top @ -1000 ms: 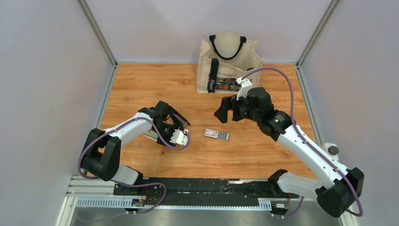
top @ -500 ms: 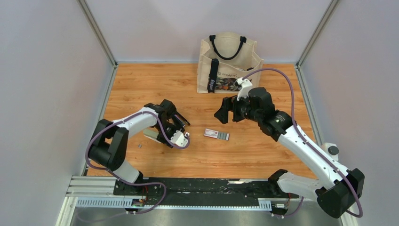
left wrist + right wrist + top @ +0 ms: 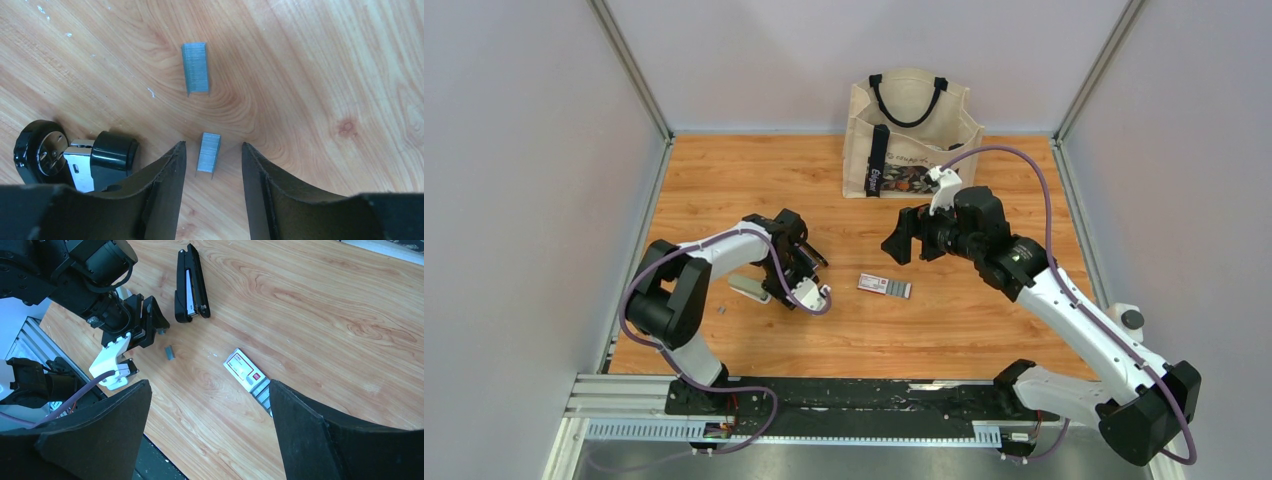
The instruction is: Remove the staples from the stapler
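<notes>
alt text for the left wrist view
The open left tool straddles a short strip of staples on the wooden table, without touching it. A longer strip lies farther ahead; the end of the black stapler shows at lower left.

1. Table (image 3: 310,75): smooth varnished wood, clear grain, slight sheen
2. Staples (image 3: 208,153), between left gripper (image 3: 214,146) fingertips: dull grey metal, finely ribbed
3. Stapler (image 3: 114,150), just beside one finger: glossy black plastic, bright metal inside

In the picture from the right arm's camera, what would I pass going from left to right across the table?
left gripper → loose strip of staples → black stapler → small box with a red-and-white label
</notes>
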You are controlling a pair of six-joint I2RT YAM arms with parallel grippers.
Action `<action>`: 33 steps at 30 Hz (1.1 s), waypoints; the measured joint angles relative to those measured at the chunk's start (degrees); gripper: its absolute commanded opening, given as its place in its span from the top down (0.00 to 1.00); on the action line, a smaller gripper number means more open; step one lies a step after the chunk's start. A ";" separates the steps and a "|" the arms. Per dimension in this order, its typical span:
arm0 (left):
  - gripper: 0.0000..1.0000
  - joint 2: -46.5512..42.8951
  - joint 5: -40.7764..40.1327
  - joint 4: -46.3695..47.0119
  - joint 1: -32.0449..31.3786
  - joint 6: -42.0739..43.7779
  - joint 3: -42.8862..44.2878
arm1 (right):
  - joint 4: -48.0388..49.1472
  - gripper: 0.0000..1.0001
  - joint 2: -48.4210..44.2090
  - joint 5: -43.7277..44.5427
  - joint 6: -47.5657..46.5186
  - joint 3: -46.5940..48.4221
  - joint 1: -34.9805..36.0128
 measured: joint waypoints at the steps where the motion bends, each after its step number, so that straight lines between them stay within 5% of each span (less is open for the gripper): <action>1: 0.49 0.35 -0.31 -0.11 -0.04 0.26 0.39 | -0.07 0.10 0.00 0.00 0.00 0.02 0.00; 17: 0.65 0.81 -1.31 -0.07 -1.31 1.49 0.76 | -0.15 0.14 0.00 -0.37 -0.02 0.02 -0.07; 33: 0.64 1.18 -1.53 0.98 -3.19 0.61 1.20 | -1.44 0.14 0.02 -1.18 -0.02 0.02 -0.28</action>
